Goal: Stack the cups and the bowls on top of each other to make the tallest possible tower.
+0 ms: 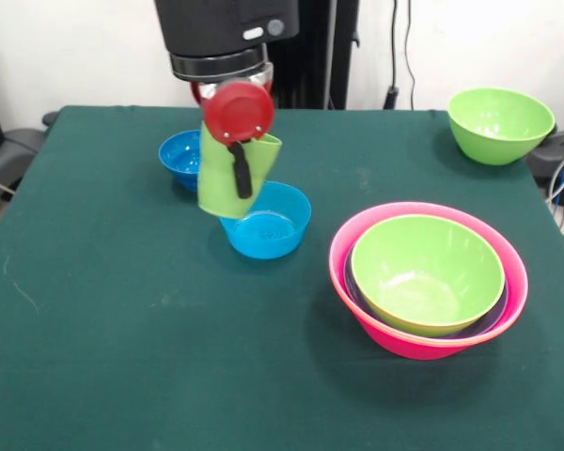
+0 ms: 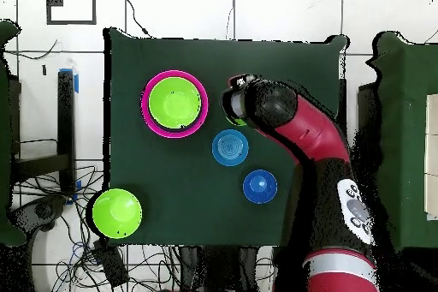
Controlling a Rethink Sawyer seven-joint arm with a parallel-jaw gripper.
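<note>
Dark green table point(image 1: 122, 357), two blue bowls point(image 1: 268, 221), lime-green bowls point(image 1: 500, 122), pink outer bowl point(image 1: 395, 334), light-green cup point(image 1: 233, 174).

We see a light-green cup point(image 1: 227, 178) held tilted in the air above a blue bowl point(image 1: 268, 222). A second blue bowl point(image 1: 181, 155) sits behind. The tower point(image 1: 427, 278) is a green bowl nested in pink; another green bowl point(image 1: 500, 123) stands apart.

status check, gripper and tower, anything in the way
Gripper shut on light-green cup, above blue bowl. Tower untouched. Path clear.
</note>
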